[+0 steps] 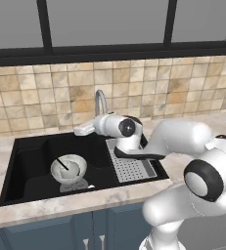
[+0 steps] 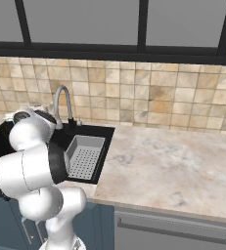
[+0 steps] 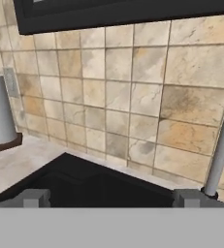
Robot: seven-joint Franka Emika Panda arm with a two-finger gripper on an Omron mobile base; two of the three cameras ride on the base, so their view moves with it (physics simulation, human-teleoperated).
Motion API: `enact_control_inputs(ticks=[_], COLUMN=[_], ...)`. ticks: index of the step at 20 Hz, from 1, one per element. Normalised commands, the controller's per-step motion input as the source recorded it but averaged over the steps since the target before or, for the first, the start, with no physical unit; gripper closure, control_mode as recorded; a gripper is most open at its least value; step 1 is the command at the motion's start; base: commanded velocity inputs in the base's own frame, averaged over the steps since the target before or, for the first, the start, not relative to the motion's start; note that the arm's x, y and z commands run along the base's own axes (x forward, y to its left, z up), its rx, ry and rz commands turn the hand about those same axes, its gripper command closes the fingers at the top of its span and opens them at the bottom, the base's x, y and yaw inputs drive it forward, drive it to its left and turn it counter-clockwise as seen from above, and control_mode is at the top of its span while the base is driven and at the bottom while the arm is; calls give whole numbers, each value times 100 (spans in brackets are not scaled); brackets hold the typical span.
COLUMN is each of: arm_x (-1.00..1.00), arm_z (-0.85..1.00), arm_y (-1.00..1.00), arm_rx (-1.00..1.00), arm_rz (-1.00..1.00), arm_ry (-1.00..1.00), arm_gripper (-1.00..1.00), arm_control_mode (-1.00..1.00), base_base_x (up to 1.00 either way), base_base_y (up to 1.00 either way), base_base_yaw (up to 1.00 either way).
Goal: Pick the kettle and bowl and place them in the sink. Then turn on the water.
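Left base view: the bowl [image 1: 68,169] sits in the black sink [image 1: 31,151] at seven o'clock from the gooseneck faucet [image 1: 101,101], the kettle [image 1: 69,167] nested inside it.

Right base view: the drain tray [image 2: 85,156] lies at five o'clock from the faucet.

Hand view: the gripper [image 3: 111,198] is spread wide, released, over the basin, faucet stem at three o'clock.

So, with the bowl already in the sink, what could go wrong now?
1. The open gripper sits close beside the faucet; it may bump the neck instead of working the control.
2. The kettle appears to rest inside the bowl, so water could splash off it.
3. The arm hangs low over the sink and could graze its rim.
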Motion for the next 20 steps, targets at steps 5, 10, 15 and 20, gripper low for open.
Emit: enact_control_inputs(ticks=[5,10,15,20], arm_x=[-10,-3,0,-1], arm_z=[0,0,-1,-17], arm_y=[-47,-44,-27,-18], arm_rx=[0,0,0,0], arm_rz=[-3,-3,-2,0], arm_ry=[-8,-6,-5,-9], arm_gripper=[-100,-100,-100,-100], arm_control_mode=[-100,-100,-100,-100], base_base_x=[0,0,0,0], base_base_y=[0,0,0,0], base_base_yaw=[0,0,0,0])
